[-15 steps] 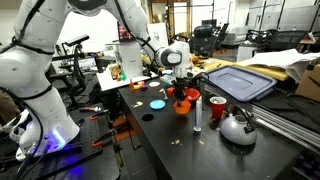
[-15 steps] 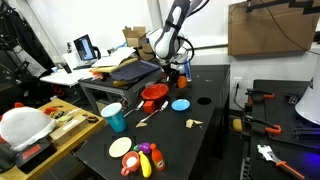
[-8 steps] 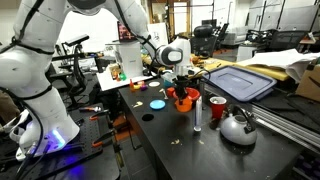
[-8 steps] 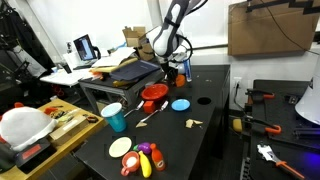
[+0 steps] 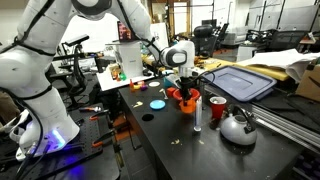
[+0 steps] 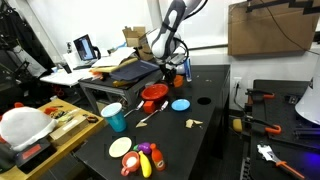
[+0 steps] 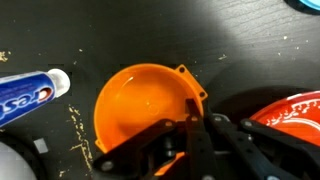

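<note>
My gripper (image 7: 190, 128) is shut on the rim of an orange cup (image 7: 145, 100), one finger inside it and one outside. In an exterior view the orange cup (image 5: 186, 98) hangs from the gripper (image 5: 184, 90) just above the black table (image 5: 170, 140). A toothpaste tube (image 7: 30, 95) lies to the cup's left in the wrist view, and a red bowl (image 7: 295, 112) sits close on its right. Seen from the opposite side, the gripper (image 6: 176, 70) is at the table's far end; the orange cup is hard to make out there.
A red cup (image 5: 217, 107), a silver kettle (image 5: 238, 126) and a blue plate (image 5: 157, 103) stand around the gripper. A blue-lidded bin (image 5: 240, 82) lies behind. Nearer the front are a red bowl (image 6: 153, 95), a teal cup (image 6: 114, 117) and toy food (image 6: 140, 157).
The gripper has shifted sideways with the orange cup held in it. Everything else stays put.
</note>
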{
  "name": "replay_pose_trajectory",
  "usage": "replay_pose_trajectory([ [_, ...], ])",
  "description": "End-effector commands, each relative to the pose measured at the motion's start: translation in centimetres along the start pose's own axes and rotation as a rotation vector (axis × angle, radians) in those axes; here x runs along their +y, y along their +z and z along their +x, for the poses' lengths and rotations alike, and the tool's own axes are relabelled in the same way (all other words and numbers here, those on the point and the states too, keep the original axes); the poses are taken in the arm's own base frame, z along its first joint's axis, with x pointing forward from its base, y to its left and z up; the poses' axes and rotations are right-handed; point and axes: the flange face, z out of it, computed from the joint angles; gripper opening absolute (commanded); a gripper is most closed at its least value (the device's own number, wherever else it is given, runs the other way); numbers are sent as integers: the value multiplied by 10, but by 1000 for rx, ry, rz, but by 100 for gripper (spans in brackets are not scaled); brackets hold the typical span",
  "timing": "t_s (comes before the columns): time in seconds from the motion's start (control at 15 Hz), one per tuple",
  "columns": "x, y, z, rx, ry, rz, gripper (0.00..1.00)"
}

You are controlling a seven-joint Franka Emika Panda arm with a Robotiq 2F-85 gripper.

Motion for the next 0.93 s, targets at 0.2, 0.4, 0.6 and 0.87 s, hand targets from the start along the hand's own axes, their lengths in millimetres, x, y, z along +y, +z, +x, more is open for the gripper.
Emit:
replay_pose_trajectory([
  [0.2,11,19,11,-57,90,-9,1],
  [0.4,16,22,14,-76,116,-3,1],
  [0.6,14,19,16,-85,131,8,1],
  [0.87,13,19,16,-104,139,12,33],
])
